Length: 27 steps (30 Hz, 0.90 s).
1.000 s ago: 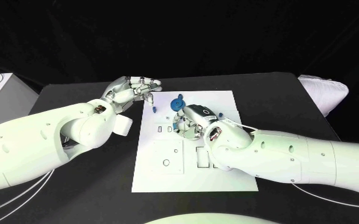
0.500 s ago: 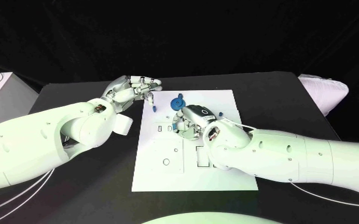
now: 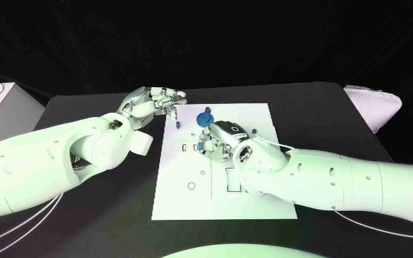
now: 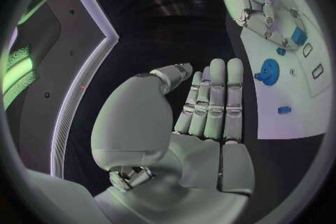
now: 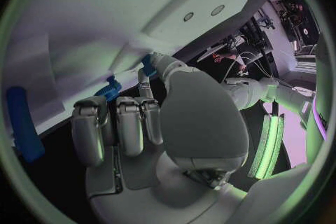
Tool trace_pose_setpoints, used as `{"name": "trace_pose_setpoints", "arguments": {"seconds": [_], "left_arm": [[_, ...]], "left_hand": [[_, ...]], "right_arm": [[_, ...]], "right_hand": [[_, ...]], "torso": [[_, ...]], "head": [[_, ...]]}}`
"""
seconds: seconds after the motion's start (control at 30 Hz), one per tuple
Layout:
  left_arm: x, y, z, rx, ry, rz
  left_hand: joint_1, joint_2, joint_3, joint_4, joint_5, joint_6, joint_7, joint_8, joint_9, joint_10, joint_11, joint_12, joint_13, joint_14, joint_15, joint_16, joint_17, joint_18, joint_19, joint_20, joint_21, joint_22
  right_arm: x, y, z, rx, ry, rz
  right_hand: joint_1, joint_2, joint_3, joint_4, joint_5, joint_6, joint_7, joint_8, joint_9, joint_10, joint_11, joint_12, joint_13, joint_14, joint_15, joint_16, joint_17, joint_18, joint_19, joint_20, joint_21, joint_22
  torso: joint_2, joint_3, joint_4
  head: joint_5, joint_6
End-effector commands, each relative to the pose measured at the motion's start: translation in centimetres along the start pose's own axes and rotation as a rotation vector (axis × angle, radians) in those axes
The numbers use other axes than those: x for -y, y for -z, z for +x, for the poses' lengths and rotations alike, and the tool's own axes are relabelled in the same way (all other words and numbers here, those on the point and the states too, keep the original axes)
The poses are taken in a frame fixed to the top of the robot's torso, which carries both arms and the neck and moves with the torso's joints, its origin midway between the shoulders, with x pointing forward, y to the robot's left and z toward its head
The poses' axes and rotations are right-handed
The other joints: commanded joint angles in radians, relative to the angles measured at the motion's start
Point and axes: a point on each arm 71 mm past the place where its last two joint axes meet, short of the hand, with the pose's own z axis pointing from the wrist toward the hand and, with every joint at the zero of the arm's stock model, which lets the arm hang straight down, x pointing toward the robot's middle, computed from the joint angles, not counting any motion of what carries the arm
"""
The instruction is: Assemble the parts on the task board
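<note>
Task board point(image 3: 225, 192), a flat white rectangular plate with several small cut-out slots, lies in the middle of the black table point(image 3: 344, 114). A round blue gear-shaped part point(image 3: 204, 119) stands on the board's far portion. A small blue peg-like part point(image 3: 178, 125) lies beside the board's far left edge. The right hand point(image 3: 222, 140) rests over the board just nearer than the gear, fingers curled down, and grips a small blue block-shaped part point(image 3: 198, 146) above the board surface. In the left wrist view, this block point(image 4: 299, 36) sits between the right hand's fingers point(image 4: 269, 23). The left hand point(image 3: 153, 104) hangs above the table just beyond the board's far left corner, fingers partly curled and apart, holding nothing. An elongated blue part point(image 5: 24, 123) appears in the right wrist view.
</note>
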Motion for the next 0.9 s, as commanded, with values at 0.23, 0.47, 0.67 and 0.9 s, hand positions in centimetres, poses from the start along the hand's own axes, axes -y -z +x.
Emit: {"name": "trace_pose_setpoints", "arguments": {"seconds": [0.23,0.47,0.67,0.9], "left_arm": [[0.02,-0.04,0.23,-0.022,0.004,0.002],[0.0,-0.04,0.2,-0.022,0.004,0.0],[-0.02,-0.04,0.19,-0.023,0.004,-0.001],[-0.04,-0.03,0.19,-0.024,0.004,-0.002]], "left_hand": [[0.005,0.001,0.005,0.001,-0.004,-0.009,0.0,0.004,0.001,-0.005,0.001,-0.006,-0.001,-0.007,-0.001,0.006,-0.002,0.016,-0.007,0.001,0.006,0.001],[0.005,0.001,0.005,0.001,-0.004,-0.009,0.0,0.004,0.001,-0.005,0.001,-0.006,-0.001,-0.007,-0.001,0.006,-0.002,0.016,-0.007,0.001,0.006,0.001],[0.005,0.001,0.005,0.001,-0.004,-0.009,0.0,0.004,0.001,-0.005,0.001,-0.006,-0.001,-0.007,-0.001,0.006,-0.002,0.016,-0.007,0.001,0.006,0.001],[0.005,0.001,0.005,0.001,-0.004,-0.009,0.0,0.004,0.001,-0.005,0.001,-0.006,-0.001,-0.007,-0.001,0.006,-0.002,0.016,-0.007,0.001,0.006,0.001]], "right_arm": [[0.03,0.16,0.63,-0.022,0.014,-0.001],[0.17,0.18,0.6,-0.017,0.013,0.003],[0.28,0.17,0.59,-0.015,0.013,0.006],[0.3,0.17,0.57,-0.014,0.012,0.003]], "right_hand": [[-0.031,-0.015,-0.004,0.006,-0.004,-0.014,0.0,0.001,0.032,0.091,0.004,-0.009,0.246,0.092,0.001,0.0,0.217,-0.006,0.103,-0.001,0.001,0.26],[-0.041,-0.027,-0.008,0.009,-0.003,-0.042,0.012,-0.009,0.026,0.081,0.015,-0.022,0.237,0.091,0.01,-0.002,0.213,-0.004,0.1,0.006,-0.004,0.256],[-0.044,-0.031,-0.01,0.01,-0.004,-0.05,0.015,-0.012,0.024,0.076,0.018,-0.028,0.232,0.091,0.013,-0.002,0.211,-0.004,0.099,0.009,-0.008,0.254],[-0.051,-0.039,-0.017,0.013,-0.006,-0.065,0.022,-0.016,0.021,0.063,0.024,-0.045,0.219,0.091,0.018,-0.003,0.21,-0.002,0.097,0.013,-0.012,0.251]], "torso": [[0.0,0.0009,-0.0007],[-0.001,0.0009,-0.0011],[-0.001,0.0004,-0.0008],[0.0,0.0005,-0.0006]], "head": [[0.002,-0.004],[0.003,-0.005],[0.002,-0.005],[0.002,-0.005]]}}
